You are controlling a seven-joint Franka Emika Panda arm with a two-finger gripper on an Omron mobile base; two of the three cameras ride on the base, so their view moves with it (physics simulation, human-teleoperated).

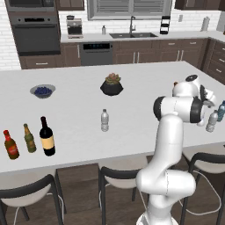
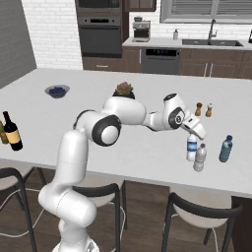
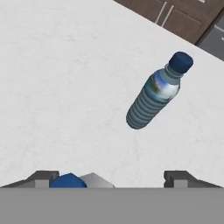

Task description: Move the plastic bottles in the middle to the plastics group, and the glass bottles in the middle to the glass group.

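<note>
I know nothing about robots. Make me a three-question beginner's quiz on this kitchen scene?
1. True or false: the black wine bottle stands beside the small brown bottle and the slim olive-green bottle.
2. How many bottles stand near the gripper in the right base view?
3. Which bottle stands alone mid-counter? A. a clear bottle with a white cap B. a red can

Key: 1 true; 2 three; 3 A

From my console: the matt, faintly mottled white counter (image 3: 52,87) carries a ribbed, glossy clear-plastic teal bottle (image 3: 153,98), blue-capped, at one o'clock.
</note>
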